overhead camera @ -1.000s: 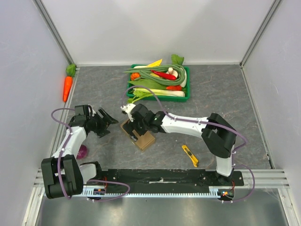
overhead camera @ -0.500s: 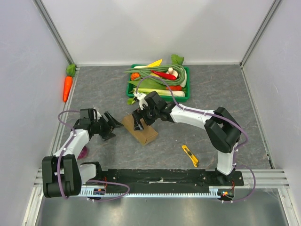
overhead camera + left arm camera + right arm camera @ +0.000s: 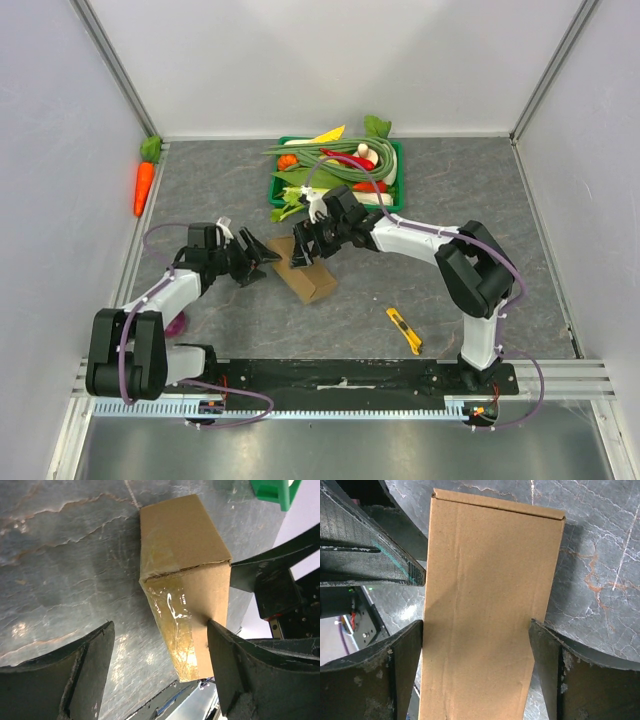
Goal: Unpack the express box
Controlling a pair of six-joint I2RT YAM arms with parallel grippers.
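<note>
- The left gripper (image 3: 265,258) has its fingers (image 3: 90,670) spread wide and holding nothing. They straddle the taped end of the express box (image 3: 312,278), with one tip touching its side and the other clear of it.
- The box lies near the table's centre, still closed, with clear tape (image 3: 172,615) over the end facing 9 o'clock.
- The right gripper (image 3: 303,248) has its fingers (image 3: 395,665) apparently clamped across the box's width at its 12 o'clock end, one pad on each long side.
- Over the last second the left gripper slides in from 9 o'clock until it reaches the box. The right gripper shifts from above the box to its far end, and the box swings and creeps toward 12 o'clock.
- My reading is that the arms are setting up a two-sided hold and that opening has not begun.
- Counted from left to right: one loose carrot (image 3: 144,185) at 10 o'clock, one purple item (image 3: 176,324) half hidden by the left arm, one box, one green tray (image 3: 399,185) of vegetables at 12 o'clock, and one yellow utility knife (image 3: 404,331) at 4 o'clock.
</note>
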